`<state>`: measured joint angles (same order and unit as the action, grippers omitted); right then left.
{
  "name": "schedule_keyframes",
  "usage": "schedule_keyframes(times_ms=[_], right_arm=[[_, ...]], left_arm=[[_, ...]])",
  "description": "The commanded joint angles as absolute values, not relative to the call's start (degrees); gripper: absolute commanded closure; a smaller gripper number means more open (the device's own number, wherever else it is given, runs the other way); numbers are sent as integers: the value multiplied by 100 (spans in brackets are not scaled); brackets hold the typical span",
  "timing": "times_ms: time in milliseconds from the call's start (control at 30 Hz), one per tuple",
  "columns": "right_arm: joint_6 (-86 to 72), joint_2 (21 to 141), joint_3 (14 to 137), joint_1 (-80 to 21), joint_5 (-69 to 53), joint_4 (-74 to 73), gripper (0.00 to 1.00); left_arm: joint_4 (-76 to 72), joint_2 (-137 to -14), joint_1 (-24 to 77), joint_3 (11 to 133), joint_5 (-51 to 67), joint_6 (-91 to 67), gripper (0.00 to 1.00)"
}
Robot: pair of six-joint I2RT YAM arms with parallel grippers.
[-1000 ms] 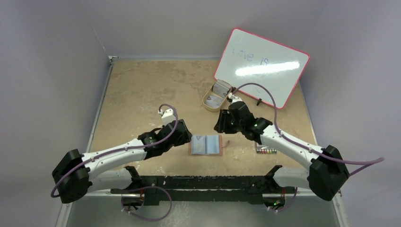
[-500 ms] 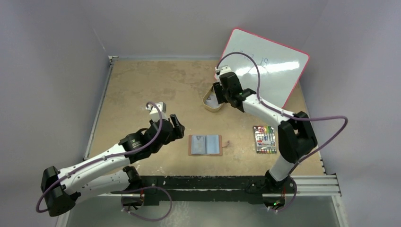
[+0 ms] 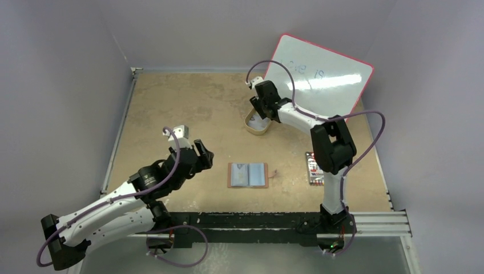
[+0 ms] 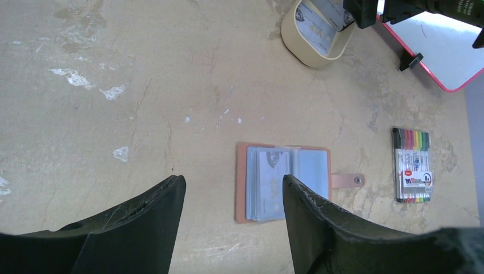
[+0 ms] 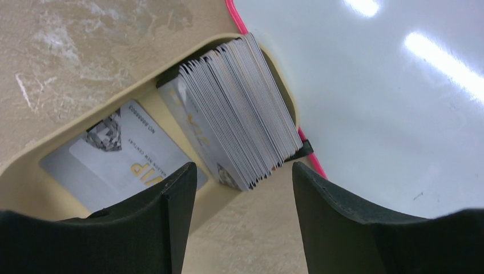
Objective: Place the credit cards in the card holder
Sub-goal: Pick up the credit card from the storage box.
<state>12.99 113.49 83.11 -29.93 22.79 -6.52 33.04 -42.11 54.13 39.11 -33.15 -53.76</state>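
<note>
Brown card holder (image 3: pixel 248 175) is seen open from above, left gripper (image 3: pixel 201 157) near it, right gripper (image 3: pixel 261 110) beyond it over a tray (image 3: pixel 249 125). Left wrist — jaws spread, empty. Right wrist — jaws spread over stacked credit cards (image 5: pixel 240 108); fetching is judged the step in hand, and one card must be pinched.

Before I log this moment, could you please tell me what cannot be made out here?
1. Top view: the right gripper covers part of the tray.
2. Top view: glare and faintness obscure writing on the whiteboard.
3. Right wrist view: the stacked credit cards are too tight to count.
4. Left wrist view: the left gripper covers part of the card holder.
</note>
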Motion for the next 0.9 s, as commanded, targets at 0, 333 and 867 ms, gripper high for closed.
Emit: schedule_keyframes(times_ms=[0,333,867], right_arm=[[1619,11619,8876,-2965,2347,-571,35],[1867,11946,9106,-2956,3002,-582,40],[1946,11686,9156,-2901,3107,-566,56]], left_arm=[[3422,-4045,5405,4023,-3514,-5273,37],[3451,-4003,5405,4016,-3604,-5300,37],[3239,-4232,5405,4035,-3454,-5335,37]])
